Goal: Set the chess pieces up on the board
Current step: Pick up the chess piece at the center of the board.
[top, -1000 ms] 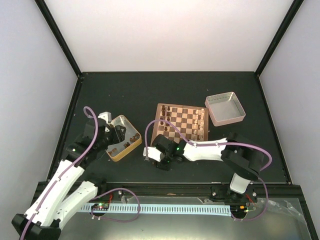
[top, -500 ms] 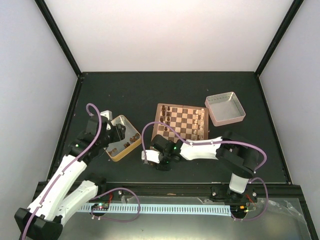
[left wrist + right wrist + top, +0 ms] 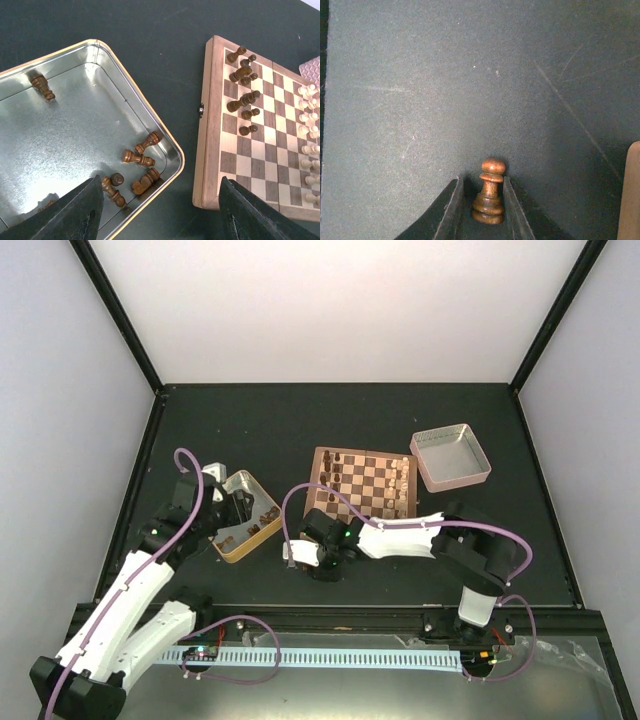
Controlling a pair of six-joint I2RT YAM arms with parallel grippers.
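Bearing the board [image 3: 365,485], a dark scuffed tabletop [image 3: 250,425] meets pale walls [image 3: 340,310].

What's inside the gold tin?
Dark chess pieces lie in the gold tin: a cluster near one corner, one apart. A finger of the left gripper hides the near end.

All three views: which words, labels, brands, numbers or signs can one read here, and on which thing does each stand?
None: no view shows readable text.
The board carries no letters or numbers on its border; the gold tin, the silver tin and the dark pawn show no label or mark.
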